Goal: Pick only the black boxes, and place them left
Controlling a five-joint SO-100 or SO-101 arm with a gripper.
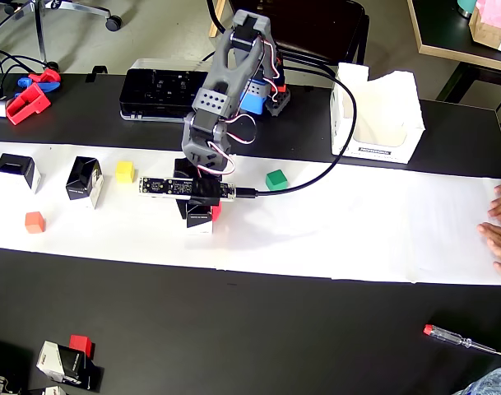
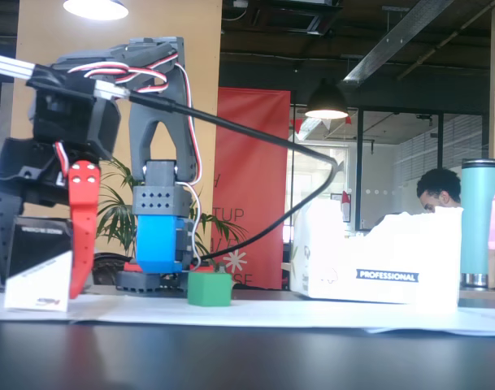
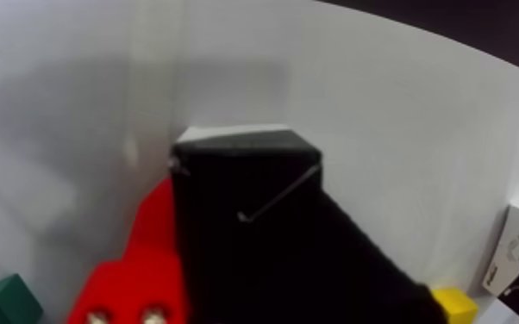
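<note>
While lowered onto the paper, the hand [image 3: 172, 258] seemingly pinches a black box [image 3: 254, 224] — red finger [image 2: 82, 223] alongside.

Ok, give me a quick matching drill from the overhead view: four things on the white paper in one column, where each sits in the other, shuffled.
Things:
1. yellow cube
2. green cube
3. orange cube
4. black box in the tool

Places:
A. right of the arm
B. under the wrist, at the tool
C. far left, near the paper's lower edge
D. just right of a free black box

Pairs: 1-D, 2-A, 3-C, 4-B
</note>
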